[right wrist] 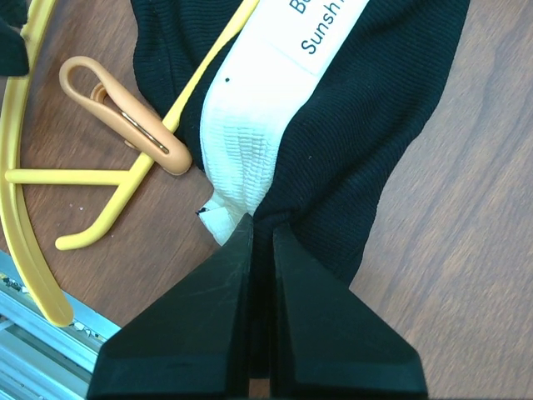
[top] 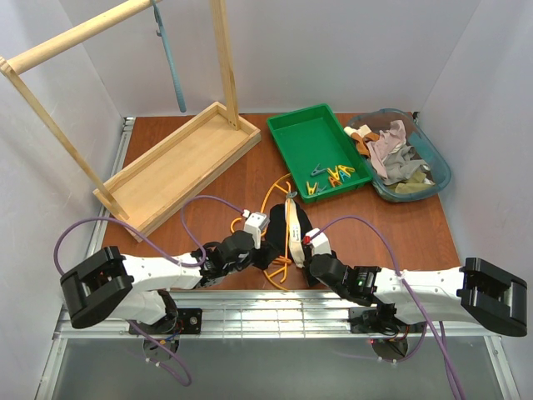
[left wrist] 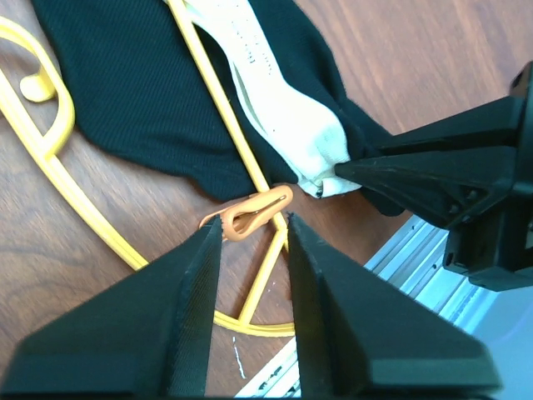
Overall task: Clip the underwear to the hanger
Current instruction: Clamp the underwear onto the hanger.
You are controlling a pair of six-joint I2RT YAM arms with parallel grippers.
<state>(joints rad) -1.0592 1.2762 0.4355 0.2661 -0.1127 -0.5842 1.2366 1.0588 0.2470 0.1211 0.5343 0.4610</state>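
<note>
My right fingers (right wrist: 221, 333) pinch the soft, limp underwear (right wrist: 375, 108) at its sturdier-looking white waistband (right wrist: 250, 133) corner, while my left fingers (left wrist: 187, 317) stand narrowly apart by the orange clip (left wrist: 254, 215).

black underwear (right wrist: 391, 125), white waistband, yellow hanger (right wrist: 67, 177) bar lying across it

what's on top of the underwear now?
A bar of the hanger lies across the underwear; the right hand pinches its waistband corner. Anything beneath the fabric is covered.
</note>
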